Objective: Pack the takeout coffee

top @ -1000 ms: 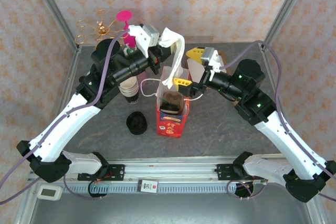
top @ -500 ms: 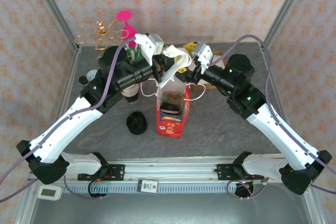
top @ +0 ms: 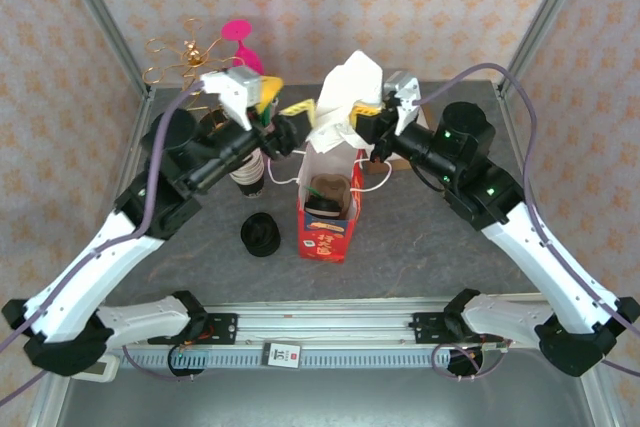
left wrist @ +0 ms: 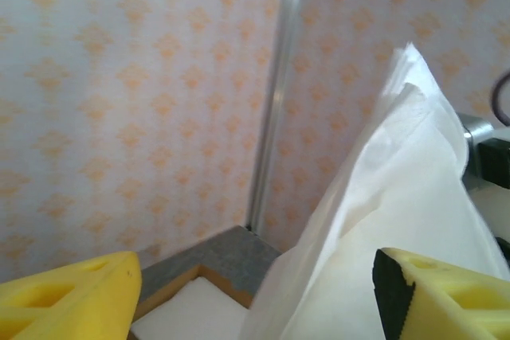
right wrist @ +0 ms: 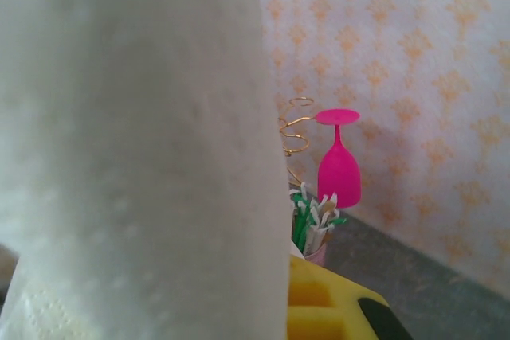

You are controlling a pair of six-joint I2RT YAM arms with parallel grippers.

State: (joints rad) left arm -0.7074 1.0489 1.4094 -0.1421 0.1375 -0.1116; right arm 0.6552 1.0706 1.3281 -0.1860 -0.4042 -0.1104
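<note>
Since the earlier frame the left arm has drawn back to the left, and the white napkin (top: 348, 92) now stands upright above the bag instead of drooping between the two arms. The left gripper (top: 283, 115) is spread wide with nothing clamped. The right gripper (top: 368, 125) appears closed on the napkin, though the paper hides most of its jaws.

I count one red-and-white paper bag (top: 325, 232) standing on the counter (top: 420, 237), with one coffee cup (top: 326, 192) inside it. One black lid (top: 262, 235) lies just left of the bag, one stack of paper cups (top: 248, 169) stands behind the lid, and one pink goblet (right wrist: 339, 169) sits at the back. The bag's printing is too small for me to read.
</note>
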